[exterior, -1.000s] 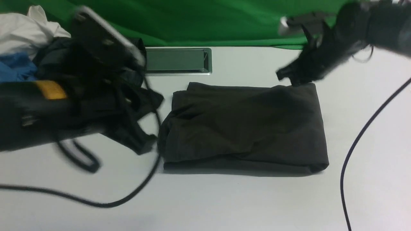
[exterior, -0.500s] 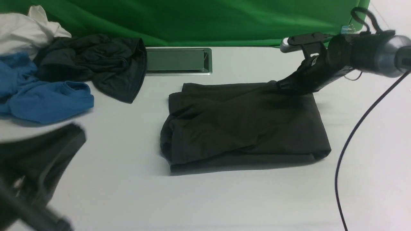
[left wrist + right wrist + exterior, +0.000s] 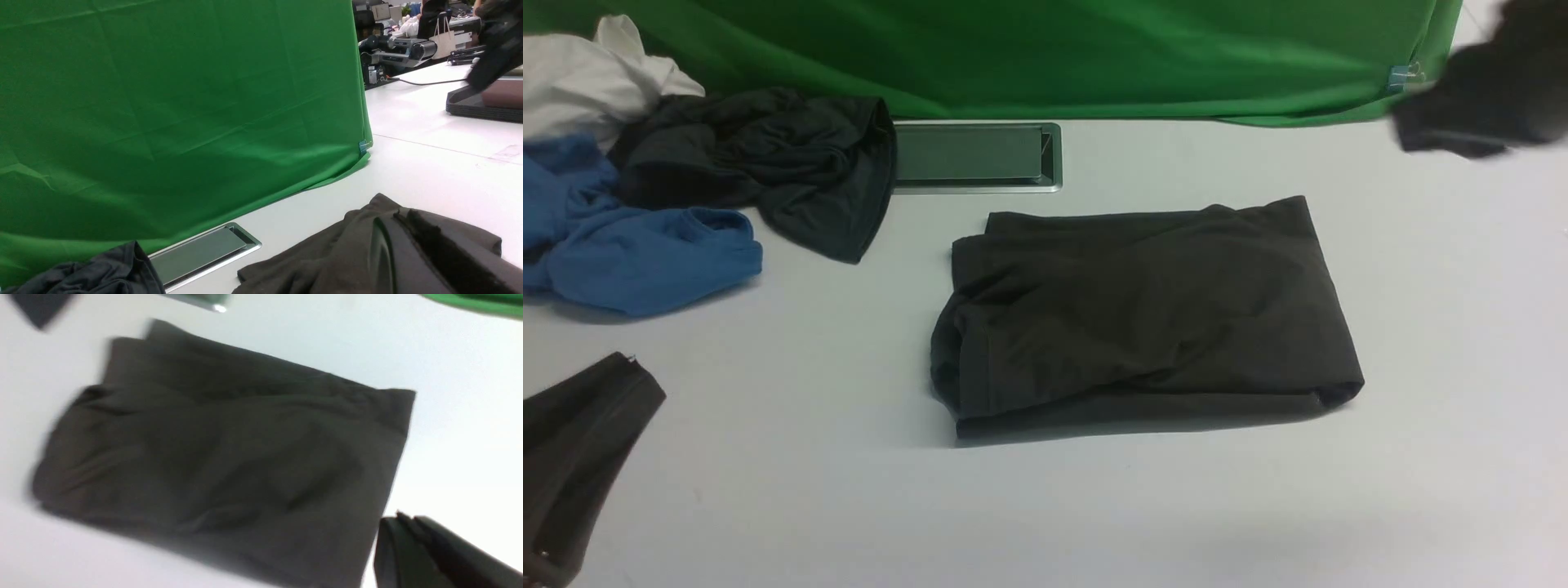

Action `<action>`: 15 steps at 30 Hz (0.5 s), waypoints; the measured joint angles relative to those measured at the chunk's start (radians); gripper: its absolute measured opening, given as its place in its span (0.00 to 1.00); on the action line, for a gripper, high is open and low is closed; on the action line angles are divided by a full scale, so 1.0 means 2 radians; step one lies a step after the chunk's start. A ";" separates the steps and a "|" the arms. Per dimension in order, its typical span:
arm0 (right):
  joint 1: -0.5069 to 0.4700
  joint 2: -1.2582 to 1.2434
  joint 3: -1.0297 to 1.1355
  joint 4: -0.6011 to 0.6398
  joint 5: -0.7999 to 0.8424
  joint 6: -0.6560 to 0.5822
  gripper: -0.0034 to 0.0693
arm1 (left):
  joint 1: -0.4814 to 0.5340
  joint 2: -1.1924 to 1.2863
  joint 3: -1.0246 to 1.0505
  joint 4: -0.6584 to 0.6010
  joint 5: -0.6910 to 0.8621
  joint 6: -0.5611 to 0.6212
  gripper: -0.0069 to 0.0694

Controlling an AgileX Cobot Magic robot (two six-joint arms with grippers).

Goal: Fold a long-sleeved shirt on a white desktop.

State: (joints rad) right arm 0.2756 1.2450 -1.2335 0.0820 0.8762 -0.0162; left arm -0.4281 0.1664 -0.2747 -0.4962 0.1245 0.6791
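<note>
Long-sleeved shirt [image 3: 1147, 314], a brownish-black soft knit garment, is lying folded into a thick rectangle near the middle of the smooth matte white desktop [image 3: 1094, 506], with nothing touching it in the front view. Its layered edges are showing along the left side, where the fabric is bunching a little, and no print is showing on the upper face. Behind it, the silver-framed rectangular hatch [image 3: 977, 155] is sitting flush in the tabletop, just in front of the green cloth backdrop [image 3: 1029, 57].

Off to the left, a crumpled blackish-teal garment [image 3: 768, 167] is resting beside a rumpled blue garment [image 3: 637, 245] and a white cloth bundle [image 3: 588, 73] (all three well apart from the folded shirt).

Both arms are sitting at the frame edges, clear of the shirt. The left gripper [image 3: 576, 457] is showing at the lower left corner, its black fingers [image 3: 429, 253] pressed together on nothing. The right gripper [image 3: 1478, 110] is appearing as a dark blur at the upper right, its fingers [image 3: 425, 555] likewise closed together and empty.
</note>
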 joint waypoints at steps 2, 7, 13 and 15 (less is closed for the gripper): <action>0.013 -0.075 0.047 0.000 0.001 0.021 0.10 | 0.000 0.000 0.000 0.000 0.004 0.000 0.11; 0.018 -0.184 0.126 0.000 0.003 0.050 0.10 | 0.000 0.000 0.000 0.002 0.005 0.000 0.11; 0.018 -0.266 0.226 -0.001 -0.011 0.054 0.10 | 0.000 0.000 0.001 0.037 0.005 0.000 0.11; 0.018 -0.288 0.258 -0.001 -0.018 0.054 0.11 | 0.000 0.000 0.001 0.049 0.006 0.000 0.11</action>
State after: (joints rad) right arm 0.3113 0.6686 -0.7173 0.0800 0.8393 0.0912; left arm -0.4281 0.1664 -0.2735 -0.3981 0.1361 0.6791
